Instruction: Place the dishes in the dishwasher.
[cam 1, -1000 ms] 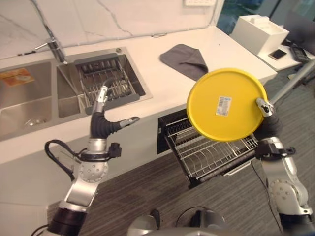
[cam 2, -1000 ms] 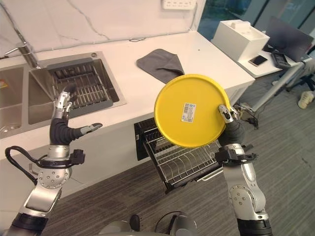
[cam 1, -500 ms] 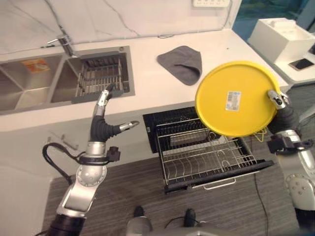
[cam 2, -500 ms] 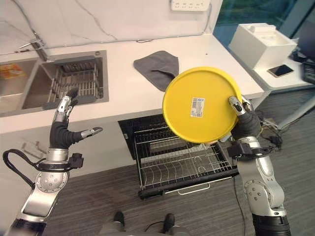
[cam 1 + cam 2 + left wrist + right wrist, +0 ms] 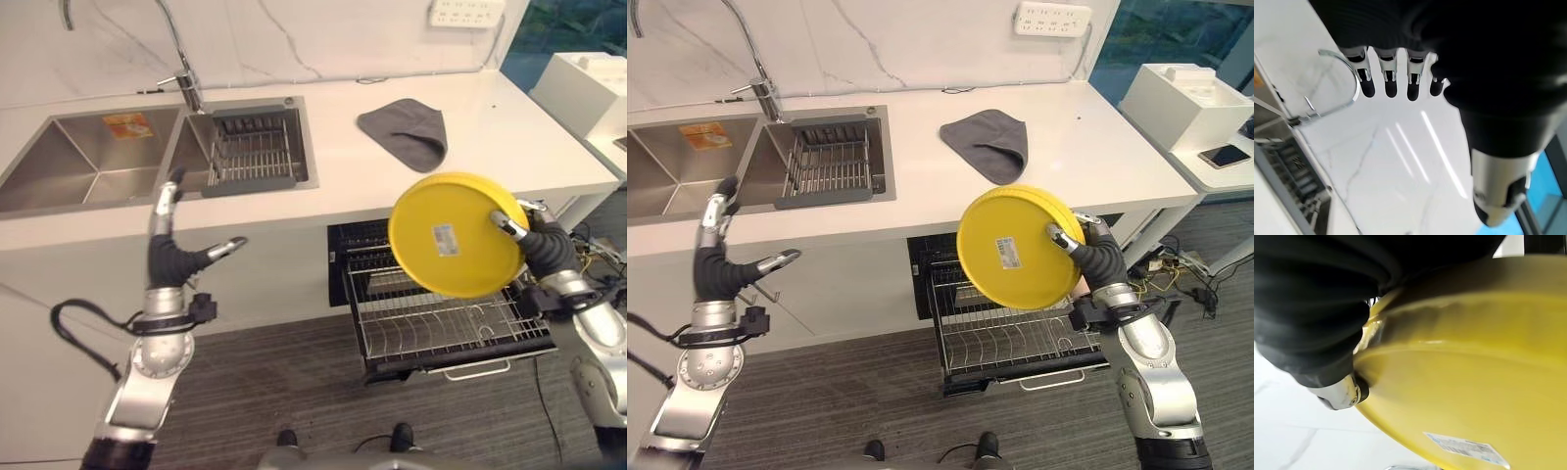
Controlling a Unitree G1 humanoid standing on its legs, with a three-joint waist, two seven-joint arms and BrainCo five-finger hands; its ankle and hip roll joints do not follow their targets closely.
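The right hand (image 5: 534,238) pinches the yellow plate (image 5: 454,248) by its rim — tilted on edge above the pulled-out dishwasher rack (image 5: 446,328) — while the left hand (image 5: 174,247) hovers open-fingered before the counter (image 5: 333,176).

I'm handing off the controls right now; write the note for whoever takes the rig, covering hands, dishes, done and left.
Right hand: shut on the yellow plate, pinching its rim; the plate is tilted on edge, its labelled underside facing the camera, above the pulled-out dishwasher rack.
Left hand: open, raised in front of the counter by the sink, holding nothing.
Done: plate picked up, rack out.
Left: lower the plate into a slot of the rack and release. The rack already holds a cup.
A grey cloth lies on the counter.
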